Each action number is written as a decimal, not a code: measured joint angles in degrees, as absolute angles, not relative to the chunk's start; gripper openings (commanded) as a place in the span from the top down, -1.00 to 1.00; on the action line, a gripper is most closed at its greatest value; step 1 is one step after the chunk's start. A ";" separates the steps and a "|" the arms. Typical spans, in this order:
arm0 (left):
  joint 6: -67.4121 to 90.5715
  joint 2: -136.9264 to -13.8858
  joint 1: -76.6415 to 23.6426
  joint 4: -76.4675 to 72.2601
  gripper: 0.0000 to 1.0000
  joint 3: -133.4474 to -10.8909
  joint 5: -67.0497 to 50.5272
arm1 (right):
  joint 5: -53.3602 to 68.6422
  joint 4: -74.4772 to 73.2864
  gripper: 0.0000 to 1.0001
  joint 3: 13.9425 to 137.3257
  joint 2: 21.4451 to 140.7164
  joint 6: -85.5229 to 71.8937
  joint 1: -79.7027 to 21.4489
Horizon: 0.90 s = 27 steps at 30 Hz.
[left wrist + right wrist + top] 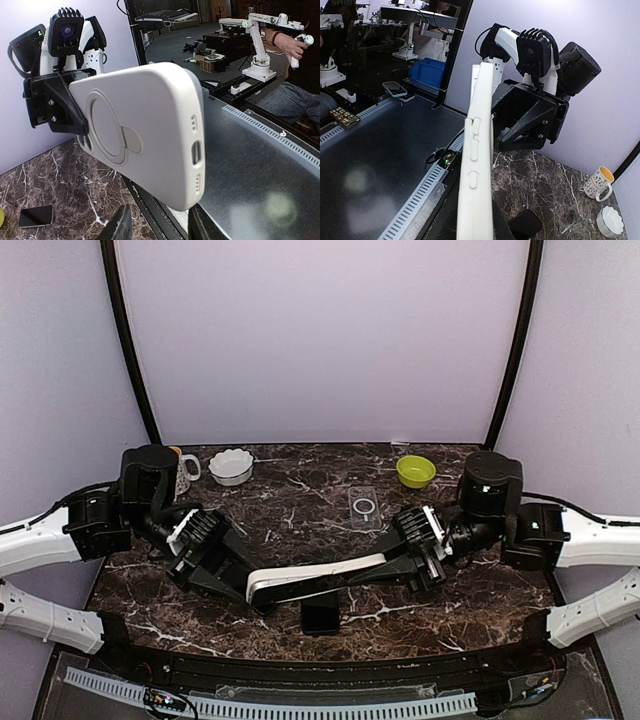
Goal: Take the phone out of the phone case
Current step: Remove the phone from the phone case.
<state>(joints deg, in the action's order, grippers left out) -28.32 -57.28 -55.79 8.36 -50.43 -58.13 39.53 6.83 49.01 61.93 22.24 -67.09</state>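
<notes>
Top view shows the two arms meeting high over the near part of the table (300, 500). The left claw (252, 595) is at the left end of the case (320, 575). In the left wrist view its fingers (121, 226) stand one on each side of that end, part way open. I cannot tell if they pinch the case or just sit beside it. The case hangs in the air between the two claws, above the near edge of the table. The right claw (402, 562) is shut tight on the right end of the case and holds it up.

How far is the job? The case is off the table and one claw has a good hold of it. I cannot see the front of the case, so I cannot tell if the phone is inside. A dark flat thing (320, 618) lies on the table just under the case. It may be a phone, but I cannot be sure. If the phone is in the case, I think pushing it out is what is left to do.

The case is white and smooth, with round corners. Its back has a big ring (107, 125) pressed into it. The left end has a port (196, 152) with small holes beside it. One long side has three buttons (472, 150). It looks soft, so I think it can bend.
</notes>
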 measured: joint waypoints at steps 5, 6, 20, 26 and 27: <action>-29.34 -58.11 -55.79 9.87 0.21 -50.98 -58.00 | 41.25 6.46 1.00 49.43 62.76 22.24 -66.94; -29.39 -58.22 -55.79 9.98 0.21 -51.03 -57.87 | 41.69 6.28 1.00 49.54 63.00 22.22 -66.96; -33.45 -58.33 -55.79 13.93 -0.22 -51.31 -53.04 | 42.15 2.55 1.00 49.74 62.26 23.83 -66.96; -37.06 -58.35 -55.79 19.94 -0.16 -51.99 -51.11 | 40.86 0.21 1.00 49.74 60.40 25.52 -66.74; -37.26 -58.35 -55.79 20.47 -0.16 -52.27 -51.16 | 40.62 -0.08 1.00 49.74 60.40 25.87 -66.70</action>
<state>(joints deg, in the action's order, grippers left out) -37.26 -58.35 -55.79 20.47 -52.27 -51.16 40.62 -0.08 49.74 60.40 25.87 -66.70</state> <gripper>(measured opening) 0.591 0.094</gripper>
